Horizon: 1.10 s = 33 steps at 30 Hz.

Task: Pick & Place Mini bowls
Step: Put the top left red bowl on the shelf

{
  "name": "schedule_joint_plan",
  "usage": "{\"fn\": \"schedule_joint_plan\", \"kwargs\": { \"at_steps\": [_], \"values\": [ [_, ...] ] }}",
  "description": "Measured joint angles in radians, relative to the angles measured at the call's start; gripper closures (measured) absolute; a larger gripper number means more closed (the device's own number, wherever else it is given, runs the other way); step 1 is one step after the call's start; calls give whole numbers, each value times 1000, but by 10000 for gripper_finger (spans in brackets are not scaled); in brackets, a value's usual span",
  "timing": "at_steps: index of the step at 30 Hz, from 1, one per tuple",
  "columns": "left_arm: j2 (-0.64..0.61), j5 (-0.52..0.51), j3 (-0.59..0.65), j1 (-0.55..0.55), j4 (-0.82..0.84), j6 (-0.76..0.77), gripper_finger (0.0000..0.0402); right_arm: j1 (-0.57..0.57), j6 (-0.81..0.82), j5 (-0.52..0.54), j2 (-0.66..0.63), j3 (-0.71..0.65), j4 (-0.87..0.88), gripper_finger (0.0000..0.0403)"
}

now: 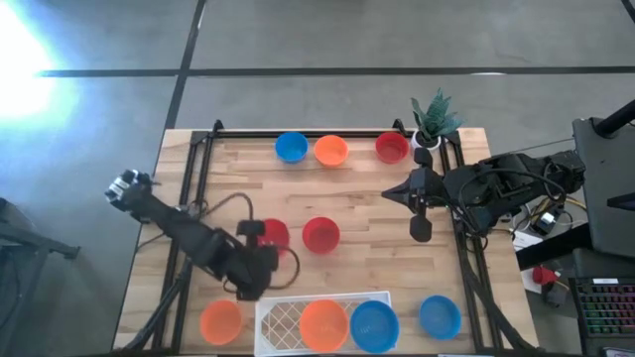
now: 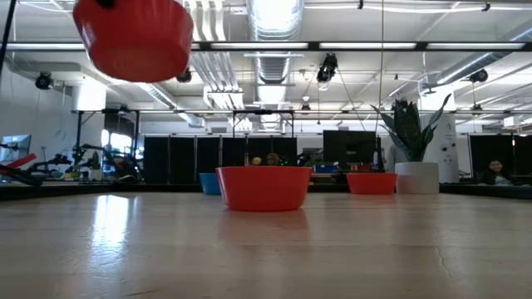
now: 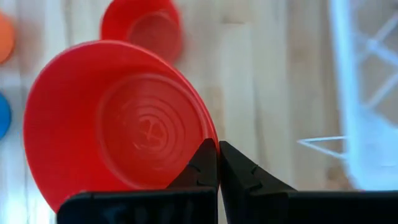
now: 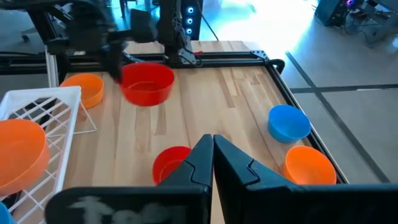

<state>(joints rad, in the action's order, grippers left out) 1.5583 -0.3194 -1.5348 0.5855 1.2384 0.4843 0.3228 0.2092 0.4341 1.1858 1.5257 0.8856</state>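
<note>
Red mini bowl [image 3: 118, 118], pinched by its rim in the left end effector [image 3: 217, 163], hangs tilted above the table [image 1: 357, 198].

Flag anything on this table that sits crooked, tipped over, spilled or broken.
Only one thing stands out: the left gripper is shut on the rim of a red bowl, holding it off the table and tilted. The white lattice tray sits slightly askew to the table edge. Nothing looks spilled or damaged.

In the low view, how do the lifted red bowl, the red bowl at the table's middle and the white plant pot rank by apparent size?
1. Lifted red bowl, though nearness enlarges it.
2. Middle red bowl.
3. White plant pot, farther away.
</note>
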Motion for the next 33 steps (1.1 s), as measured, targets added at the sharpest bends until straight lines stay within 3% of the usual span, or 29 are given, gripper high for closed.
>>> {"fn": "schedule_joint_plan", "kwargs": {
  "at_steps": [7,18,33],
  "values": [
    [165,13,-228,69,109,17,401,0,-3,-25,0,0,0,394],
    [280,60,-449,148,133,98,401,0,-11,-24,0,0,0,394],
    [318,104,-491,232,93,206,402,0,-8,-24,0,0,-1,394]
  ]
}}
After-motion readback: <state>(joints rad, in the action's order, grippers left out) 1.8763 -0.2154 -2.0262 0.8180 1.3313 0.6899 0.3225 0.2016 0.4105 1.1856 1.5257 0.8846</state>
